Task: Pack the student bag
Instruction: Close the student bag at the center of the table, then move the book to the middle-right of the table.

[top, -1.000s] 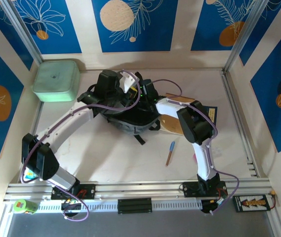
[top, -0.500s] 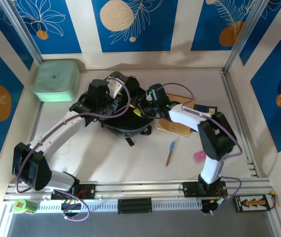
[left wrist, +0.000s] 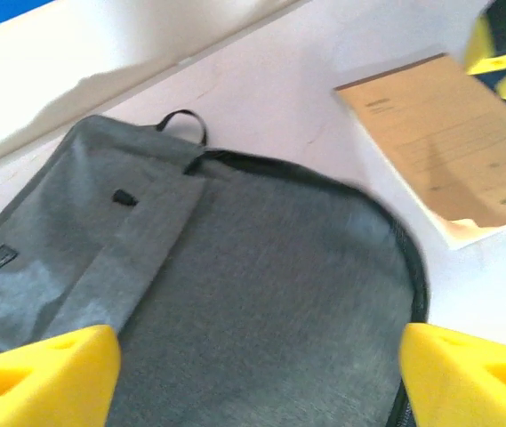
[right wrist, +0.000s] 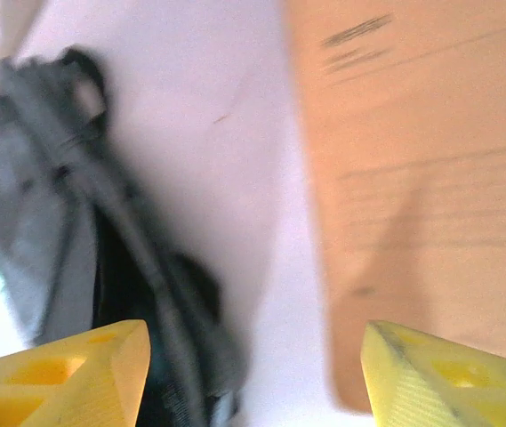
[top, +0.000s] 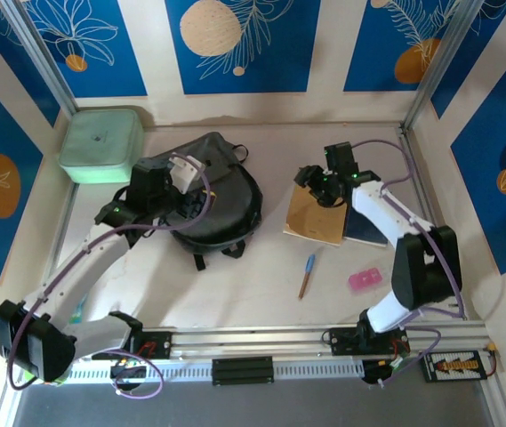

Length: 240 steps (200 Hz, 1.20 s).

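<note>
Lying flat on the desk, left of centre in the top view, the bag sits just under the left end effector, whose yellow fingers stand wide apart, empty. Its grey weave is soft, rounded and zip-edged. The right end effector, likewise open, hovers over a flat brown notebook beside it.

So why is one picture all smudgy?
Right wrist view: the smudgiest, with the soft dark grey fabric backpack and the tan paper notebook smeared into streaks. Left wrist view: only a little soft. Top view: sharp and evenly lit.
</note>
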{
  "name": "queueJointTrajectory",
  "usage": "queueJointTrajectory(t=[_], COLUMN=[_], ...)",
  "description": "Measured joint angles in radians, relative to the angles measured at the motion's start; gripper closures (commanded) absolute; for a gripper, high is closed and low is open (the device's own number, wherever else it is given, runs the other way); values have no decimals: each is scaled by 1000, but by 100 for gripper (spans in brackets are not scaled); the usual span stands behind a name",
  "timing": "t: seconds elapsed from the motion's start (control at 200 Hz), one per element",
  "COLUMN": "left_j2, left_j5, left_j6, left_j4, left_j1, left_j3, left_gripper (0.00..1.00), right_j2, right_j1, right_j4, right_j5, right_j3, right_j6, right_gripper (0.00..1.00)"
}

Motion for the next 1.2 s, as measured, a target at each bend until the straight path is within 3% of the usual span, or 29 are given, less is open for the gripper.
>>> queueJointTrajectory(t=[0.22,0.545,0.775,0.935,1.2], left_j2=[42,357,501,601,800], left_j5=[90,130,122,122,131], left_j6=[-198,-458,-532,-553,-610], left_j4=[26,100,121,126,122], left_j1=[0,-89,-185,-232,-281], left_j3=[5,133,243,306,473], left_gripper=[6,5,7,14,36], right_j2=[201,482,519,519,491], right_j1=[-146,-124,-79,-48,-47], right_j4=[-166,-260,-294,-286,-246], right_j5=[35,43,42,-45,-165], right_j3=[168,380,408,398,356], right_j6=[-193,-319,-377,-391,-392], right_gripper=[36,36,37,39,42])
